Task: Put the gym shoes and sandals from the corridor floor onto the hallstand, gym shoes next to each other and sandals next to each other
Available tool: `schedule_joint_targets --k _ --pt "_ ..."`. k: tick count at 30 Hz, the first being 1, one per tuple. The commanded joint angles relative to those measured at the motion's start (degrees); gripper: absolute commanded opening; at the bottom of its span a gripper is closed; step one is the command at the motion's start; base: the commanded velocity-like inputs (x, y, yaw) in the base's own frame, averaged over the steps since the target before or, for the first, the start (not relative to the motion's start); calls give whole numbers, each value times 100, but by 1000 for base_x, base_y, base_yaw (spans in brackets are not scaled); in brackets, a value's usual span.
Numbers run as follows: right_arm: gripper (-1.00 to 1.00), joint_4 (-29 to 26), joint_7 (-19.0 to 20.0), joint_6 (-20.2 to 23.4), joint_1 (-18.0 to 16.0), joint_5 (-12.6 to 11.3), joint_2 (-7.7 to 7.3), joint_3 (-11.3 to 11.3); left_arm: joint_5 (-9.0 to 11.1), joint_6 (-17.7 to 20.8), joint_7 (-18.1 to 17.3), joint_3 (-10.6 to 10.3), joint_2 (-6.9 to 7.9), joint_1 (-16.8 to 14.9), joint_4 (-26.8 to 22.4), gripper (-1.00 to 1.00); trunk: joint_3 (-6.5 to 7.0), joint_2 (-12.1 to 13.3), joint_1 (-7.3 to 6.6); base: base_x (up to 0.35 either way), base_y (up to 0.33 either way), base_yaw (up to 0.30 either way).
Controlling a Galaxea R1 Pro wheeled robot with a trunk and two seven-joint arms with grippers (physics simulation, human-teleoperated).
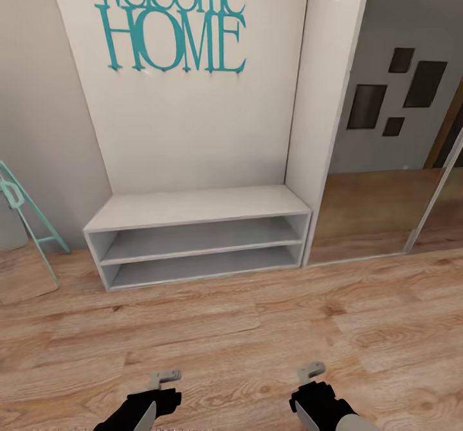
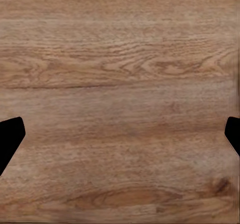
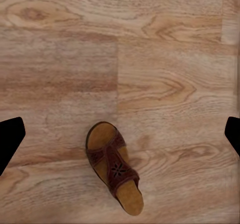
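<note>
The hallstand (image 1: 193, 207) stands against the wall ahead, pale grey-white, with both low shelves and its flat top bare. One brown sandal (image 3: 114, 168) with a tan insole and dark strap lies flat on the corridor floor (image 1: 257, 328). In the right wrist view it sits below my right gripper (image 3: 120, 139), which is open and well apart from it. My left gripper (image 2: 120, 139) is open over bare planks. In the head view both grippers, left (image 1: 164, 379) and right (image 1: 312, 372), hang low near the picture's bottom edge. The gym shoes are out of view.
A tall mirror panel (image 1: 386, 180) stands right of the hallstand. A teal ladder-like frame (image 1: 26, 215) leans on the wall at the left. A teal "Welcome HOME" sign (image 1: 170, 22) hangs above the stand. Wood flooring stretches between me and the stand.
</note>
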Motion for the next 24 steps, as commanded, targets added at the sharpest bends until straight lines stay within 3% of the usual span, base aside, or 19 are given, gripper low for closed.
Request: schedule_joint_targets --k 1,15,24 --pt "100 0 0 0 -1 -1 0 0 0 0 0 0 0 0 0 100 0 0 0 1 -350 183" --pt "100 -1 0 0 0 -3 0 0 0 0 0 0 0 0 0 100 0 0 0 0 -257 75" --pt "100 0 0 0 0 -1 0 0 0 -257 -3 1 0 0 10 100 0 0 0 0 -88 179"
